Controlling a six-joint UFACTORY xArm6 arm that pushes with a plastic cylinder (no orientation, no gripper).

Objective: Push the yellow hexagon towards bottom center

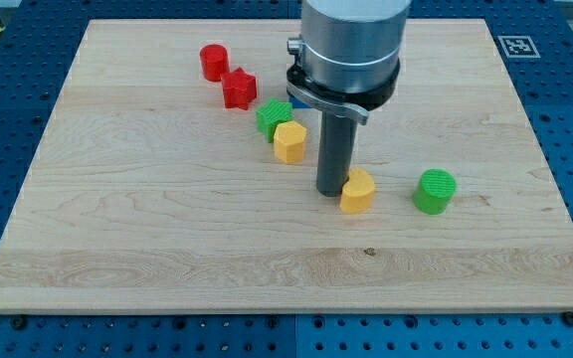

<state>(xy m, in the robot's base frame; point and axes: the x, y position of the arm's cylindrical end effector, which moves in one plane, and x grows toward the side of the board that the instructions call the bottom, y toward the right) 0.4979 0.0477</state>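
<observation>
The yellow hexagon lies near the board's middle, just below and right of a green block that touches it. My tip is down on the board to the lower right of the hexagon, a short gap away. The tip stands against the left side of a second yellow block, rounded and somewhat heart-shaped. The rod and the arm's grey body hide the board behind them.
A green cylinder stands to the right of the second yellow block. A red cylinder and a red star-like block lie at the upper left. A sliver of blue shows behind the arm.
</observation>
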